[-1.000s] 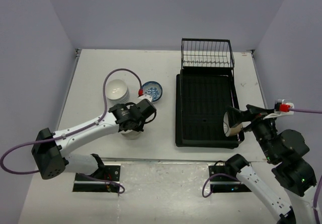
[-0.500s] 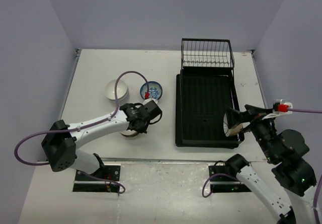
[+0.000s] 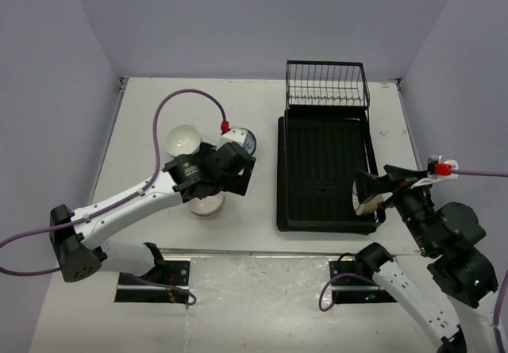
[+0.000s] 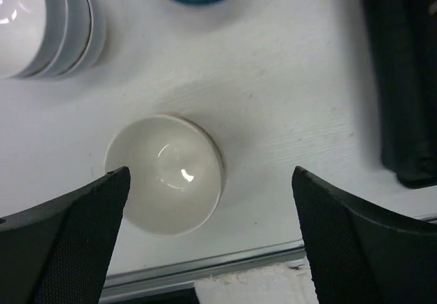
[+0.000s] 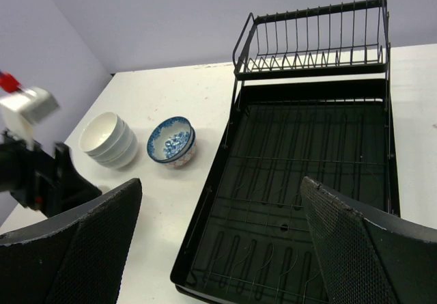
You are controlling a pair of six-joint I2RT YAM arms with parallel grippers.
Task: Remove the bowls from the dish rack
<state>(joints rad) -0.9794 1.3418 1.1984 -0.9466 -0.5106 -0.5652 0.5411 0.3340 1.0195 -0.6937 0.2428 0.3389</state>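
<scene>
The black dish rack [image 3: 282, 170] [image 5: 205, 201] lies right of centre with one bowl showing in its tray. A wire basket [image 3: 327, 83] stands at its far end. Three groups of bowls rest on the table to its left: a white stack [image 3: 182, 140] [image 4: 41, 24] [image 5: 109, 139], a blue-patterned bowl [image 3: 248, 139] [image 5: 172, 140] and a beige bowl [image 3: 208, 205] [image 4: 167, 174]. My left gripper [image 3: 236, 172] [image 4: 212, 236] hovers open above the beige bowl, gripping nothing. My right gripper [image 3: 369, 193] [image 5: 218, 249] stands open and empty over the rack's near right corner.
A metal strip [image 4: 205, 266] marks the table's near edge just below the beige bowl. The left arm's purple cable [image 3: 171, 107] arcs over the white stack. Walls close in the table on three sides.
My left gripper has gone from shut to wide open and has lifted away toward the far side. The right arm has stayed put.
</scene>
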